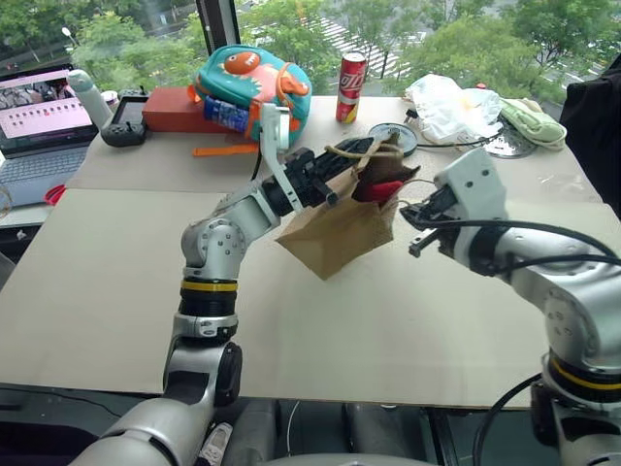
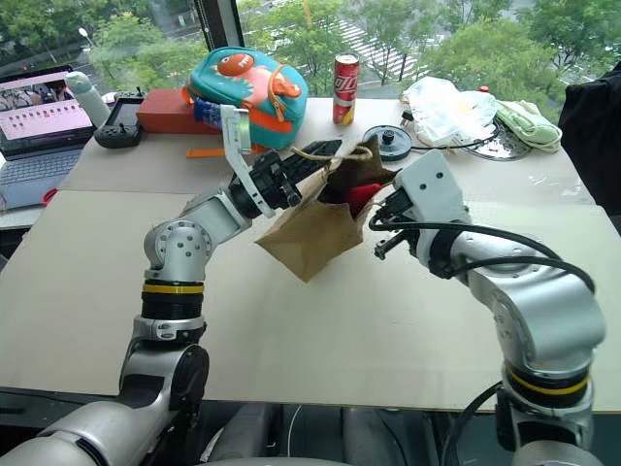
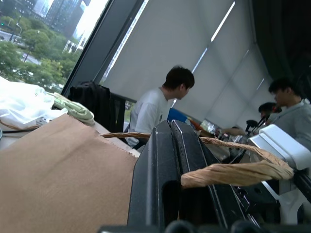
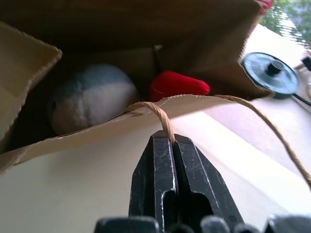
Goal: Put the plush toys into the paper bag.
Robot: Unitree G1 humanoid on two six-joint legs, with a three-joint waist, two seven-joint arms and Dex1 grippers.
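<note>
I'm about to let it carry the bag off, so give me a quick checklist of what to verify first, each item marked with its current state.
1. Grey-blue toy inside the paper bag: ok.
2. Red toy inside the bag: ok.
3. Left gripper shut on a cord handle: ok.
4. Right gripper shut on the other handle: ok.
5. Bag upright: not ok, it hangs tilted.
6. Bag lifted off the table: cannot tell.
</note>
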